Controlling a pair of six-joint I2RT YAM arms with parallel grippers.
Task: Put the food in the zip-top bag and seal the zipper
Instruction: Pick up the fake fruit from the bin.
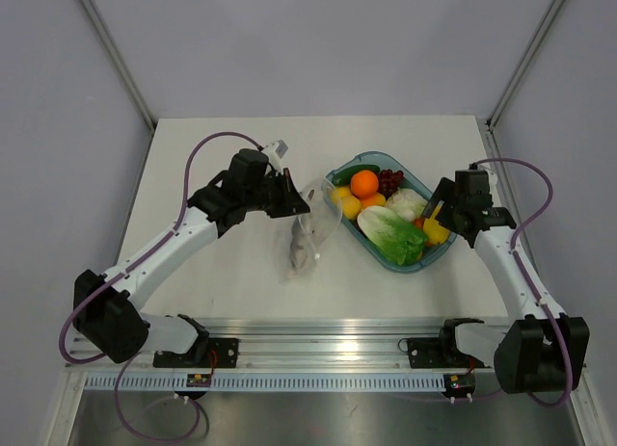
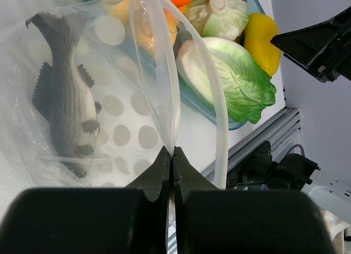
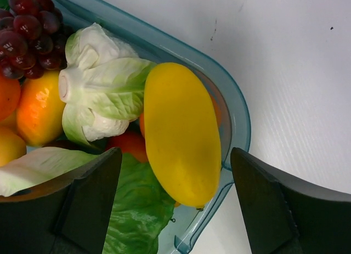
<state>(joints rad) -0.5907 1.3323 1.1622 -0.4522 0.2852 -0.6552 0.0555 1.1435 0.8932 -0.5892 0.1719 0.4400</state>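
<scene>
While spread, right tool (image 3: pixel 175 155) over yellow food piece (image 3: pixel 179 111).

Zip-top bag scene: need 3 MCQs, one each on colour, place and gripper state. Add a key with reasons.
1. The food piece in the teal tray, between the fingers of the right gripper, is:
A) yellow
B) purple
C) grey

2. The grey fish lies:
A) in the teal tray
B) inside the zip-top bag
C) in the right gripper

3. The left gripper is:
A) wide open
B) shut on the zip-top bag
C) out of view

Key:
1 A: the right wrist view shows a smooth yellow skin between the open fingers.
2 B: the left wrist view shows the fish through the clear film.
3 B: the jaws meet with the bag's film pinched at their tip.
</scene>
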